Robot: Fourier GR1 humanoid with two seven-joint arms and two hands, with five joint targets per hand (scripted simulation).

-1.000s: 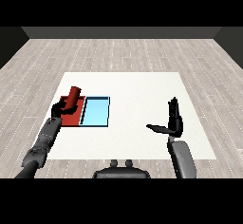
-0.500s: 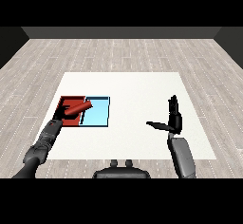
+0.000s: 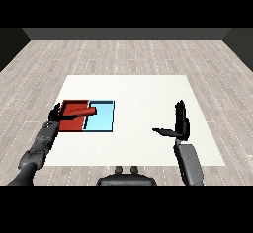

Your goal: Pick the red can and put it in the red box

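The red can (image 3: 79, 112) lies on its side across the red tray (image 3: 73, 125), and its right end reaches over the edge of the light blue tray (image 3: 103, 121). My left hand (image 3: 54, 113) is at the red tray's left edge, by the can's left end. Its fingers are spread and open, and nothing is held in them. Far to the right, my right hand (image 3: 181, 121) is raised above the table and open, with fingers straight up and the thumb pointing left.
The two trays lie side by side on the left part of the white table (image 3: 143, 91). Grey wood floor surrounds the table.
The can was upright in my left hand over the red tray, then tipped, and now lies flat. My left hand has opened and drawn back left. The right hand has not moved.
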